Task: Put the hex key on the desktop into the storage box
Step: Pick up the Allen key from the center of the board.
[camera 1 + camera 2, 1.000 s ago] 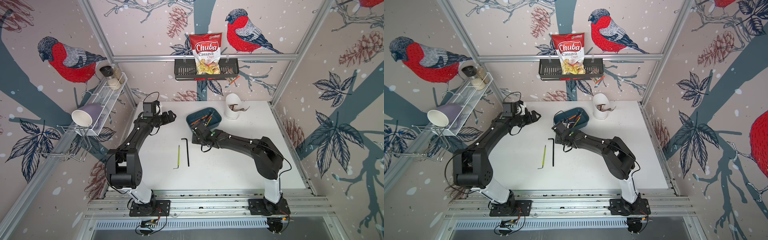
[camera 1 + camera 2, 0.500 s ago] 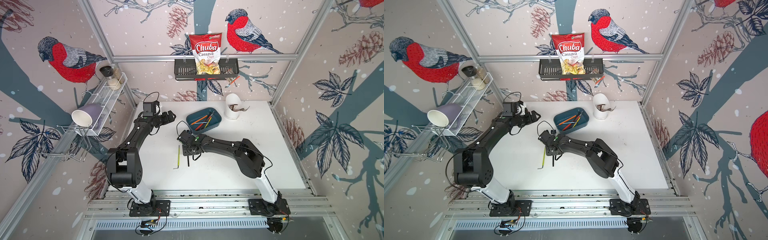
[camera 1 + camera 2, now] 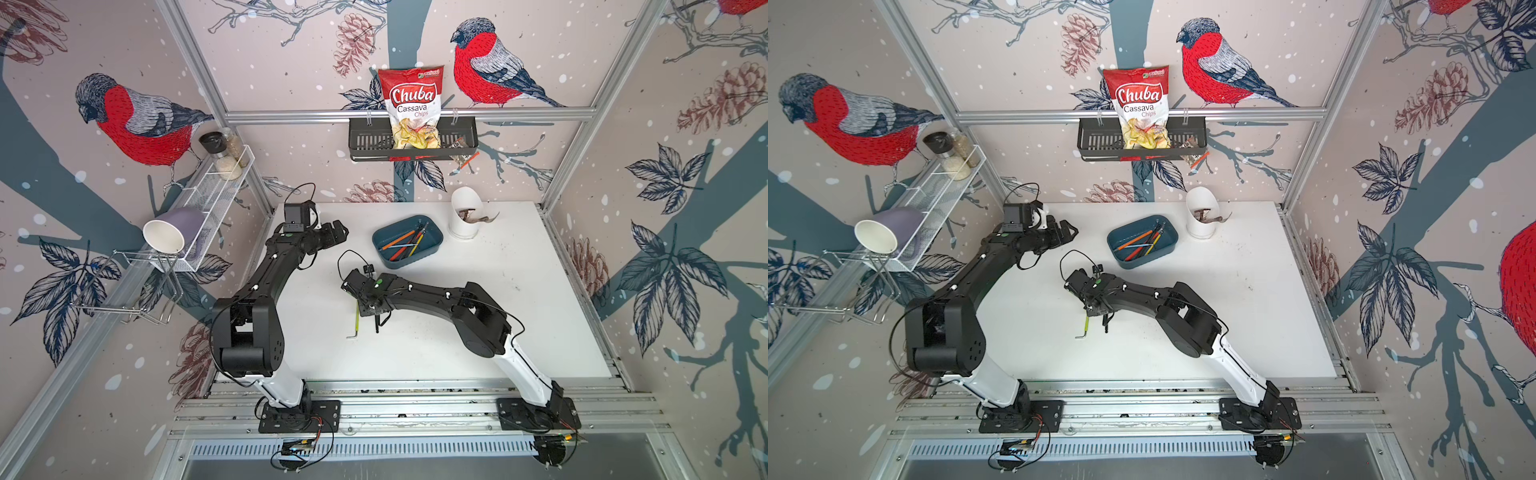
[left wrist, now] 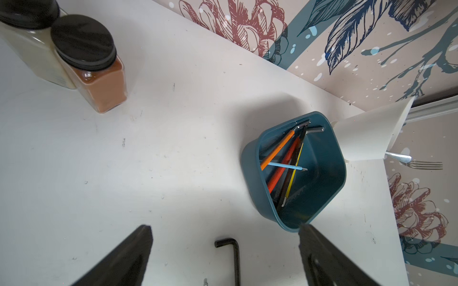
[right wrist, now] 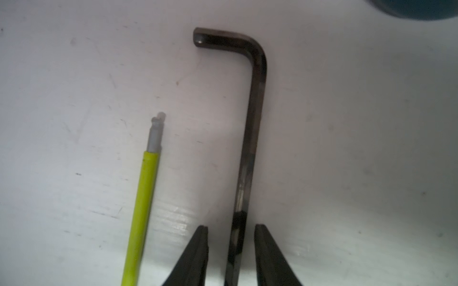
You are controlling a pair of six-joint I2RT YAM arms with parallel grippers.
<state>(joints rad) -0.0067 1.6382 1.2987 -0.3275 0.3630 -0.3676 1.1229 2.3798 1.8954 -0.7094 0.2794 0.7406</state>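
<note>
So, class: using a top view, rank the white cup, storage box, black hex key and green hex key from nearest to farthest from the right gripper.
From the right gripper:
1. black hex key, between its jaws
2. green hex key, lying alongside
3. storage box, farther back
4. white cup, beyond the box

Both top views look steeply down from high at the front over the whole desktop (image 3: 540, 270). Wrist views face it from close above, the right nearest; both show the black hex key (image 5: 258, 99).
</note>
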